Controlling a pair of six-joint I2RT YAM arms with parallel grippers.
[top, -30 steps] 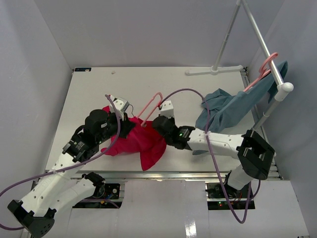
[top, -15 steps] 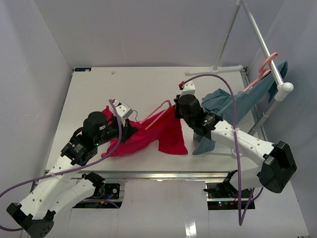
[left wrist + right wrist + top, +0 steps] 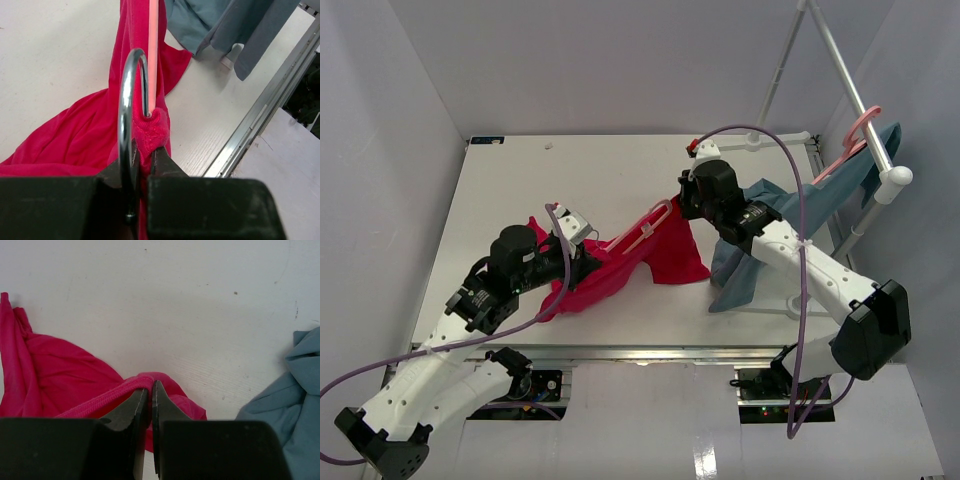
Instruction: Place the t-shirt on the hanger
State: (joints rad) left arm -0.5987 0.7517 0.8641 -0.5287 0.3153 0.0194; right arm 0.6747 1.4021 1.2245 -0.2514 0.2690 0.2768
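The t-shirt (image 3: 620,270) is lying stretched across the front middle of the surface (image 3: 570,170). It is spanning from the left hand (image 3: 586,260) at its left end to the right hand (image 3: 678,208) at its right end, which is sitting further back. The hanger (image 3: 642,230) is running along the t-shirt's rear edge, partly inside the fabric, and its hook is sitting between the left hand's fingers together with bunched cloth. The right hand's fingers are pinching an edge of the t-shirt. To the right, a second garment (image 3: 770,225) is trailing down onto the surface just beside the t-shirt, from a second hanger (image 3: 860,128) hanging on the rack pole (image 3: 848,85).
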